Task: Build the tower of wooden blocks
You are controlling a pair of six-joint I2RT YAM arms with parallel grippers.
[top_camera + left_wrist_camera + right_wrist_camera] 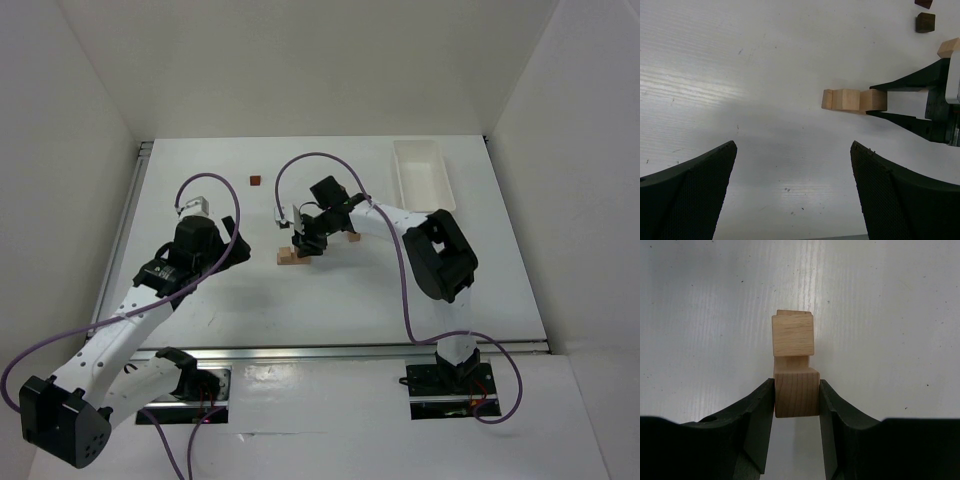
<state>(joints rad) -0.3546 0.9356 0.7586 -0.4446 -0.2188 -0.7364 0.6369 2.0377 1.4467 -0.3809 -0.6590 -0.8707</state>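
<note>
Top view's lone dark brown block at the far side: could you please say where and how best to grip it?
Pinch two opposite side faces of the dark brown block, coming straight down: it lies flat with nothing beside it. The open left gripper looks nearest.

site: robot lab test cell | cues: plain white walls [300,60]; white table [260,300]; aluminium base rail [330,349]
</note>
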